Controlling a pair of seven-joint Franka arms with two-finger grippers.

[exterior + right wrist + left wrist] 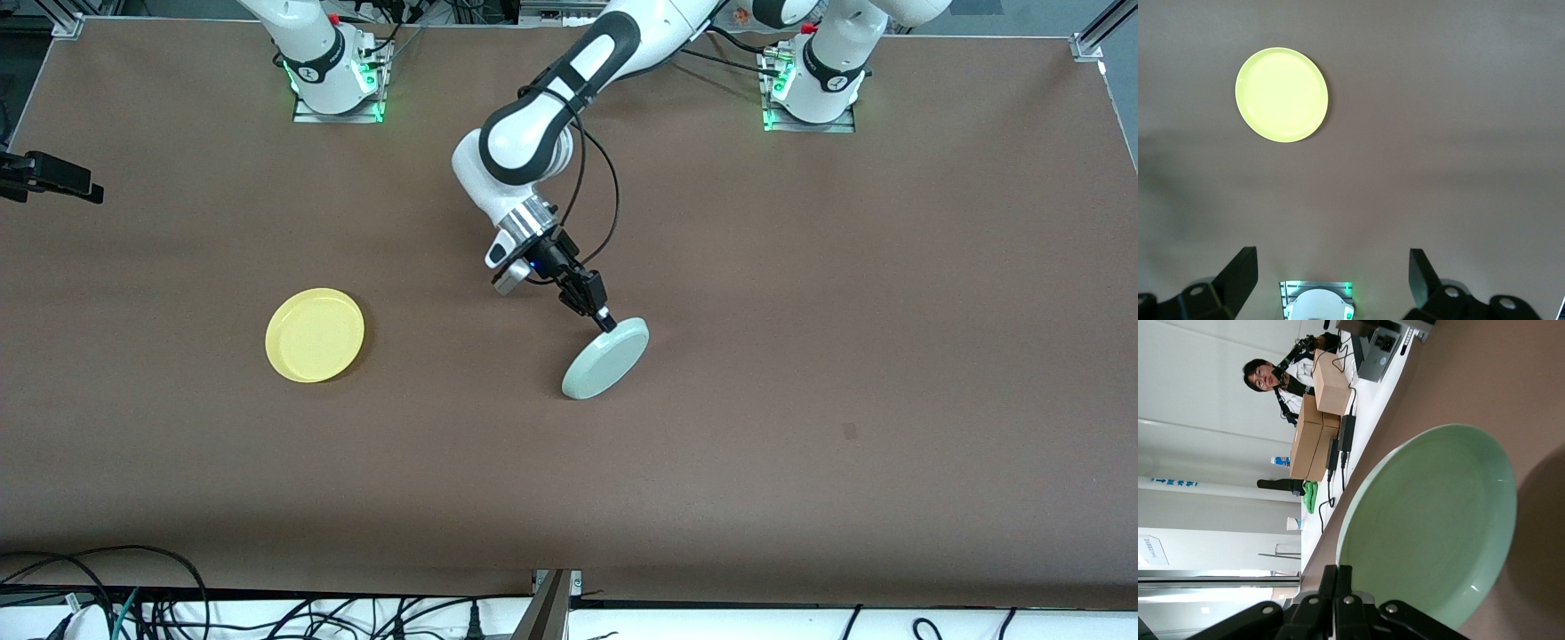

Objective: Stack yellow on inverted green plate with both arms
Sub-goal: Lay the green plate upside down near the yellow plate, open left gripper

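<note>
- Nearest the front camera is the green plate (605,359), tipped up on edge near the middle of the bench (800,462), its low rim on or just above the surface and its underside facing that camera.
- At the plate's 1 o'clock rim the left claw (605,321) is clenched on the edge; the left wrist view shows the hollow face (1431,533) turned toward the arm.
- Flipping the green plate looks to be the step in hand, about half done.
- Next it needs lowering rim-down until flat, then letting go.
- Yellow (315,334) lies flat and upright, well apart at the plate's 9 o'clock, toward the right arm's end.
- High over the bench, the right claw (1331,277) waits released, yellow (1281,94) below it.
</note>
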